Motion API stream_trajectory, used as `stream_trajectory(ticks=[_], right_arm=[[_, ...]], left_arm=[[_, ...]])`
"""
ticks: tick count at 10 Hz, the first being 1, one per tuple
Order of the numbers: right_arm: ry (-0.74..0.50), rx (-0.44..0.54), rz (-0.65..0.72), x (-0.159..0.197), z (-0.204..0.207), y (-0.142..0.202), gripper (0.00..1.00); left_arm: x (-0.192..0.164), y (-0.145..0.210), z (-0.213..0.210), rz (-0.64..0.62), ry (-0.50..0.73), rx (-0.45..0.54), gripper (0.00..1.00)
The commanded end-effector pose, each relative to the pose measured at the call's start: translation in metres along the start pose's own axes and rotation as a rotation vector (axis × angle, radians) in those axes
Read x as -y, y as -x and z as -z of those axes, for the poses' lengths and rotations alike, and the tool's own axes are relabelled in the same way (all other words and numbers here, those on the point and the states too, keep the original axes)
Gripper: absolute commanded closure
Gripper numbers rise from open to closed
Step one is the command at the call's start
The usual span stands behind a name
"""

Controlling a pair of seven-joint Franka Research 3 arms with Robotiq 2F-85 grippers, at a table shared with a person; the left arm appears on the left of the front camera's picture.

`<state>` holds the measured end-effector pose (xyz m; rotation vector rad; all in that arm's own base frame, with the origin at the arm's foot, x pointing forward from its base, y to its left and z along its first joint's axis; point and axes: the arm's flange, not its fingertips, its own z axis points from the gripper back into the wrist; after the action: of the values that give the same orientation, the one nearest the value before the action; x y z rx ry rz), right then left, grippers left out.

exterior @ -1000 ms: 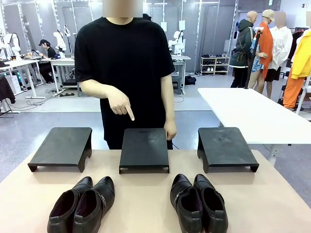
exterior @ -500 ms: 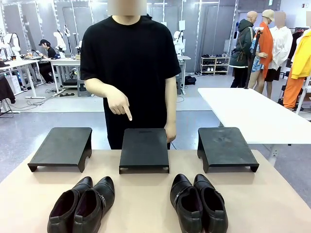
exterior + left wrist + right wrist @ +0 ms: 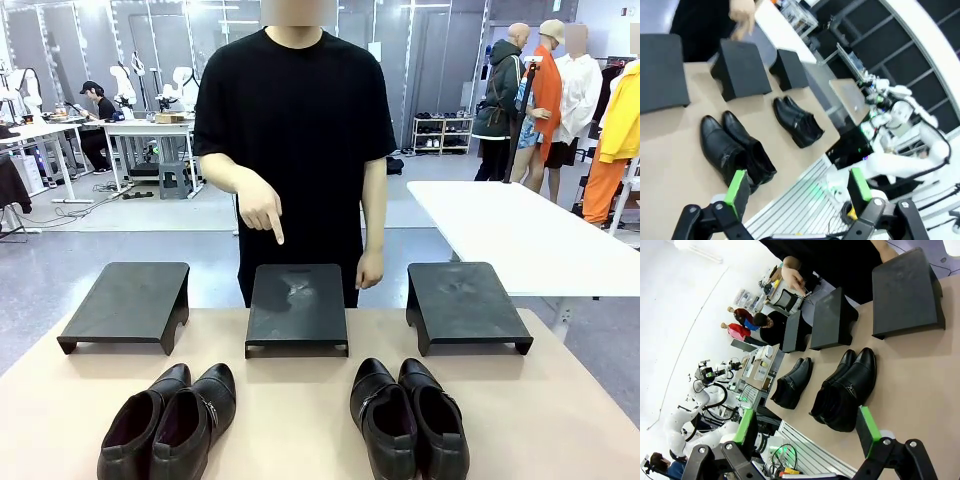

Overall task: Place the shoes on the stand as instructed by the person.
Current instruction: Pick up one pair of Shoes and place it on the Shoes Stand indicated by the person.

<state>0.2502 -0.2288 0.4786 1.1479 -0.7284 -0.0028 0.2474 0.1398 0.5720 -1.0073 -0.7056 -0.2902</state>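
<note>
Looks across a glossy grey floor [image 3: 120, 265] to a back wall of tall grey panels [image 3: 440, 60], brightly and evenly lit. Takes in a long white table [image 3: 500, 215] at the right, white workbenches [image 3: 40, 132] and a grey stool [image 3: 172, 178] far left, with cables [image 3: 75, 207] trailing nearby. Finds a low shelf rack [image 3: 443, 133] against the back wall.

Bottom edge of the front view: the left pair of shoes [image 3: 165, 425] runs off the frame at the heels, and so does the right pair of shoes [image 3: 408, 418]. The person [image 3: 295, 130] is hidden from the thighs down behind the middle stand [image 3: 297, 305] and the surface [image 3: 300, 420]. The left wrist view is soft all over. There the person's hand [image 3: 742, 15] is clipped at the top edge and the left stand [image 3: 660, 72] at the left edge. In the right wrist view, that same stand sits beyond the middle stand.
</note>
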Motion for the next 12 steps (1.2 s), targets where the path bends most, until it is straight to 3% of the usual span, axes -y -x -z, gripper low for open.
stream_trajectory(ticks=[1, 4, 7, 10, 12], right_arm=[[-0.012, 0.007, -0.015, -0.001, -0.001, -0.002, 0.0], [-0.012, 0.007, -0.015, -0.001, -0.001, -0.002, 0.0], [-0.012, 0.007, -0.015, -0.001, -0.001, -0.002, 0.0], [-0.012, 0.007, -0.015, -0.001, -0.001, -0.002, 0.0], [-0.012, 0.007, -0.015, -0.001, -0.001, -0.002, 0.0]], left_arm=[[0.024, -0.02, 0.048, -0.012, -0.033, -0.145, 0.0], [0.07, -0.025, 0.145, 0.105, -0.083, -0.445, 0.0], [0.093, -0.002, 0.227, 0.16, -0.285, -0.714, 0.0], [0.087, 0.036, 0.274, 0.139, -0.492, -0.79, 0.0], [0.079, 0.059, 0.292, 0.089, -0.541, -0.779, 0.0]])
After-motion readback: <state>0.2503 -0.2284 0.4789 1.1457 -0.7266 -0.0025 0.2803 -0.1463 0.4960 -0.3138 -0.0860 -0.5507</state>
